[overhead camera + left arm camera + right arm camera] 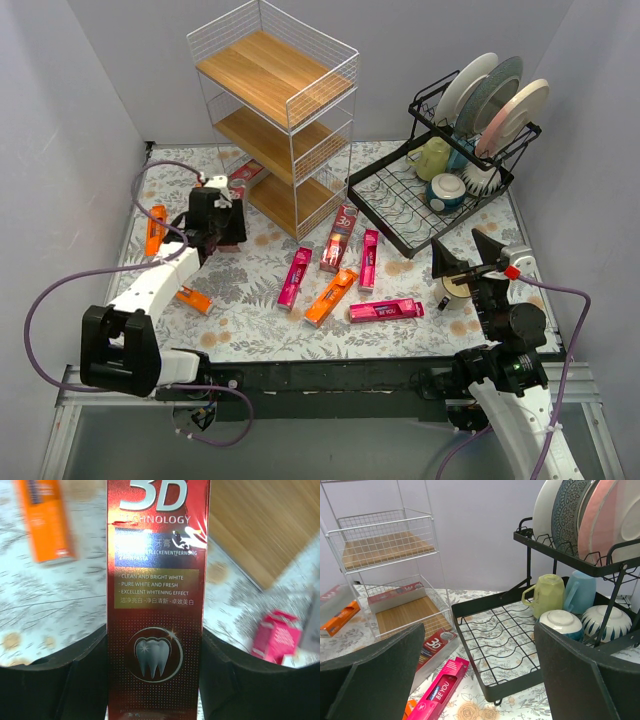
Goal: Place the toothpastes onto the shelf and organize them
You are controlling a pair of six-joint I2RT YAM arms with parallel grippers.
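1. From above, our left hand (220,205) sits at the foot of the shelf (268,72). Other toothpastes (340,240) lie loose on the worktop (250,325).
2. At the left wrist, that hand pinches a dark red 3D box (155,605) across its narrow sides. We judge it light, stiff yet crushable, and glossy, so a gentle mid-length hold suits it.
3. At the right wrist, our right hand (477,675) is spread and empty, facing the dish rack (560,550).
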